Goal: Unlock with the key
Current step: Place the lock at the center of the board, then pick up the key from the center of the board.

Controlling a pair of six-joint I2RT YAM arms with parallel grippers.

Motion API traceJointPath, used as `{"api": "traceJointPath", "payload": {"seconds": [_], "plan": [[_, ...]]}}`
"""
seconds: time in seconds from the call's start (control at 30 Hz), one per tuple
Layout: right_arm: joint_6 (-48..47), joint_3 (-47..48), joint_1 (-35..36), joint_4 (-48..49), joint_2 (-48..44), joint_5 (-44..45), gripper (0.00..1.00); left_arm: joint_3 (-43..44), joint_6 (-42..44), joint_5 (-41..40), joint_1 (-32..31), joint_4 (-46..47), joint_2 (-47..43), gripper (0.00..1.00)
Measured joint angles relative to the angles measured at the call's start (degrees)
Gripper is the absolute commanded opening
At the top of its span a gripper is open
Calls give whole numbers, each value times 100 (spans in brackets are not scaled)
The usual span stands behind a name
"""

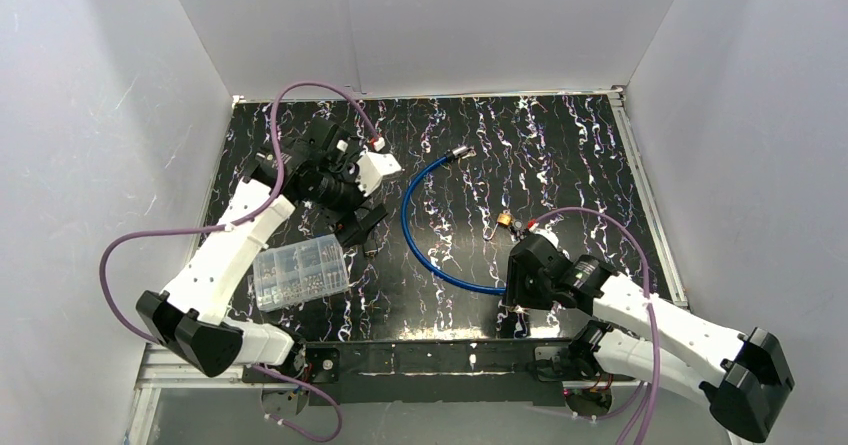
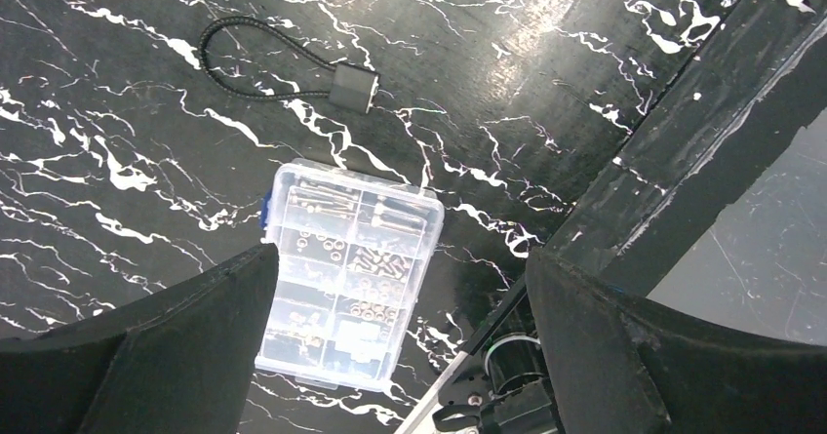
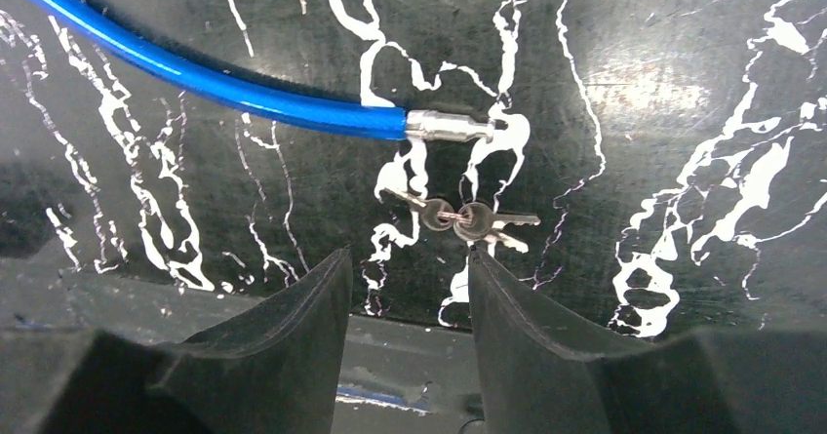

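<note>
A blue cable lock (image 1: 420, 235) lies looped on the black marbled table. In the right wrist view its metal end pin (image 3: 451, 127) points right, and silver keys (image 3: 458, 219) on a ring lie flat just below it. My right gripper (image 3: 405, 258) hovers low near the table's front edge, open with a narrow gap and nothing between its fingers. Its right fingertip (image 3: 480, 263) is just short of the keys. My left gripper (image 2: 400, 258) hangs wide open and empty above a clear box. In the top view the right arm (image 1: 545, 270) hides the keys.
A clear plastic box of screws (image 2: 351, 278) lies at the near left, also visible from above (image 1: 300, 270). A black cord loop with a small block (image 2: 353, 88) lies beyond it. A small brass-coloured piece (image 1: 503, 222) sits by the right arm. White walls enclose the table.
</note>
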Motion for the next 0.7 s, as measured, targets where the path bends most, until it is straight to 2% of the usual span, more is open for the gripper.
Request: {"api": "traceJointPath", "payload": {"seconds": [0.7], "plan": [[189, -83, 0, 334, 590, 54, 48, -479, -5, 371, 0, 422, -253, 98]]}}
